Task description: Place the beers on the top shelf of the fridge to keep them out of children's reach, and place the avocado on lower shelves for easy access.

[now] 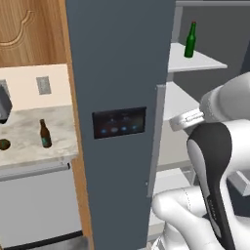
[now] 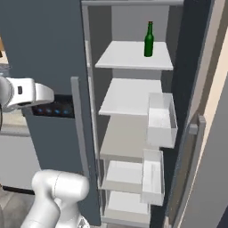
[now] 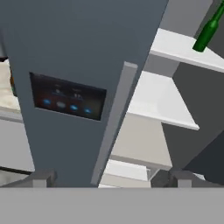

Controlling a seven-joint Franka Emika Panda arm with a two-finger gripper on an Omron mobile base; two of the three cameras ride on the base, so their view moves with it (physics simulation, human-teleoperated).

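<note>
The green beer (image 2: 149, 40) stands upright on the top shelf (image 2: 129, 58) of the open fridge (image 1: 117, 58), toward the shelf's right rear. It also leans into the upper right corner of the hand view as a green beer (image 3: 208, 29). The brown beer (image 1: 45, 134) stands on the stone counter left of the fridge, with the avocado (image 1: 4, 144) further left at the picture's edge. My gripper (image 3: 111, 179) is open and holds nothing. It faces the fridge door's grey handle (image 3: 114, 124) and is well away from both bottles.
The lower shelves (image 2: 129, 95) are bare white panels. Two white door bins (image 2: 160, 118) jut out at their right side. The shut door with its black panel (image 1: 119, 122) stands between the counter (image 1: 29, 132) and the shelves. A wooden cabinet (image 1: 29, 29) hangs above the counter.
</note>
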